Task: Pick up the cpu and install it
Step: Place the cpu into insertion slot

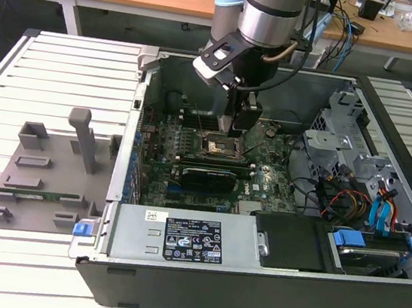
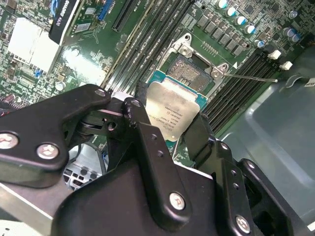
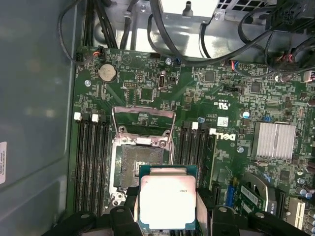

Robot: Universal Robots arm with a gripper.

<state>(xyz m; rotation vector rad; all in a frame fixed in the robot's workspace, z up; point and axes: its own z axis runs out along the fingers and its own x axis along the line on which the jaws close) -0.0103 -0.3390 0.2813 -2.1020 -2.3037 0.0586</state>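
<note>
The cpu (image 3: 166, 201), a small square chip with a pale silver top and green rim, is held between my black fingers (image 3: 129, 209). My gripper (image 3: 166, 209) is shut on its two opposite edges. In the second wrist view the cpu (image 2: 173, 109) hangs just above the motherboard, beside the open socket (image 2: 189, 73). That socket (image 3: 141, 164) has its metal frame lifted and its dark contact field bare. In the exterior view my gripper (image 1: 237, 128) reaches down into the computer case, over the socket (image 1: 213, 144).
Memory slots (image 3: 91, 162) run along both sides of the socket. A long black card (image 1: 203, 175) lies across the board below it. Cables and drive cages (image 1: 350, 154) crowd the exterior view's right of the case. A grey fixture (image 1: 48, 171) stands on the slatted table at the left.
</note>
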